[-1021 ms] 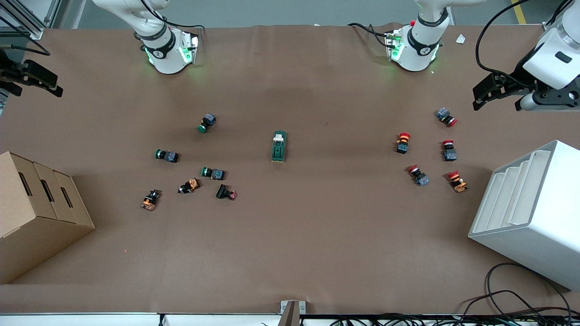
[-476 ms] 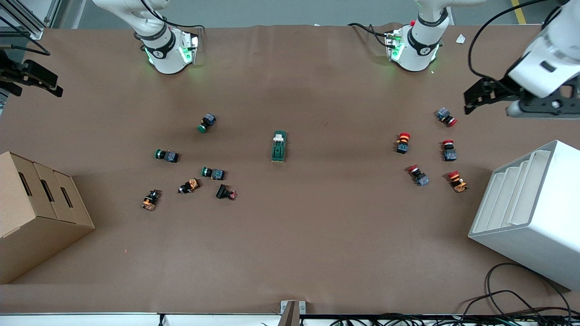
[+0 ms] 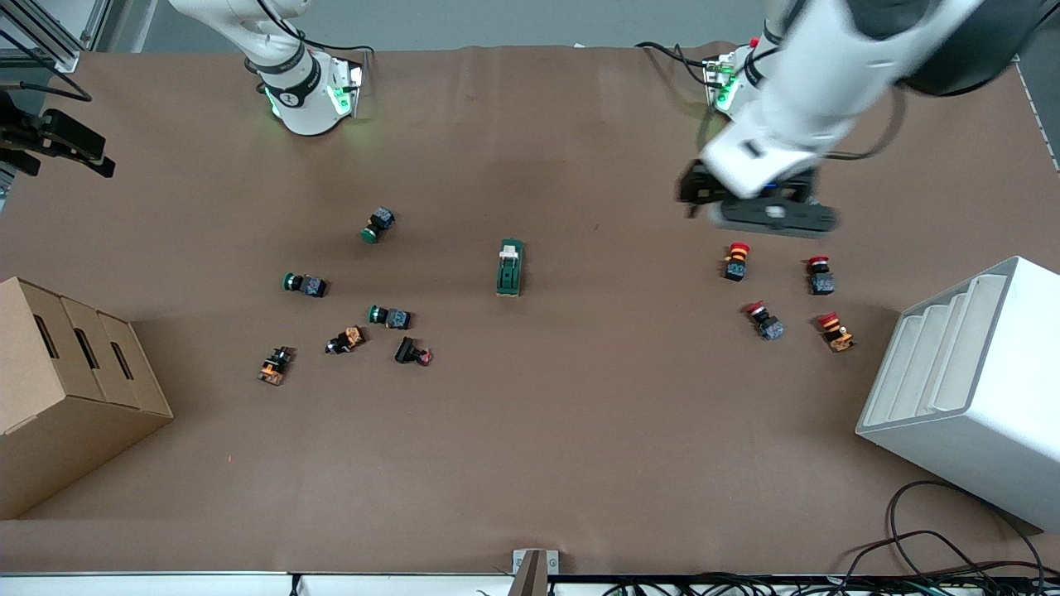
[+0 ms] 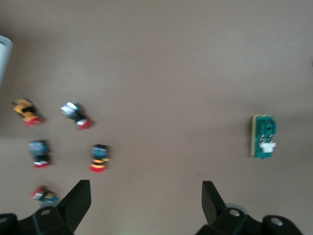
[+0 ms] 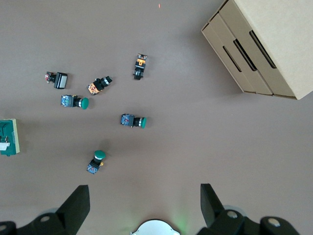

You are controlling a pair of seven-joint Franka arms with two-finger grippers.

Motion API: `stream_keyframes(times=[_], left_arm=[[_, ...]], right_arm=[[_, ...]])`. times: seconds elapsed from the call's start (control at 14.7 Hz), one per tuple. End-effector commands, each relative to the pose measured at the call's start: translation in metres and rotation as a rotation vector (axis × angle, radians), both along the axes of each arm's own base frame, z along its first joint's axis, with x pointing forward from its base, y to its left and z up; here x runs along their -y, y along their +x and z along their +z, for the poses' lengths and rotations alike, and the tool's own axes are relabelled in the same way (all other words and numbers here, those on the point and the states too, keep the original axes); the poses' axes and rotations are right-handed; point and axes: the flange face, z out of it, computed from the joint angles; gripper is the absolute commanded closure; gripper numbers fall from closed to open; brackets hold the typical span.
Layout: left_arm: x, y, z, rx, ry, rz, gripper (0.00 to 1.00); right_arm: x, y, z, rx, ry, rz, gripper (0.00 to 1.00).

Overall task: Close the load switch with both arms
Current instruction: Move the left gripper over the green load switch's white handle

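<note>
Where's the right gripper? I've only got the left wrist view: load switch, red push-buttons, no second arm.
Observer: The right gripper hangs over the table edge at the right arm's end, well apart from the load switch.
Operator: Open or shut?
Observer: Open. Its wrist view shows both fingers spread wide.
Operator: And where does my gripper sit from the front?
Observer: The left gripper, open, is over bare table between the left arm's base and the red push-buttons, toward the left arm's end from the switch.
</note>
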Motion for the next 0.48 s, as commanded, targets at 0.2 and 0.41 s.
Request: stream_keyframes(times=[0.2, 0.41], left_arm=[[0.154, -0.053, -0.121, 0.100, 0.106, 0.074, 0.00], [0.216, -0.094, -0.193, 0.202, 0.164, 0.138, 0.00]], right_arm=[[0.009, 0.026, -0.047, -0.097, 0.020, -0.007, 0.00], [0.013, 0.047, -0.076, -0.126, 0.014, 0.012, 0.00]])
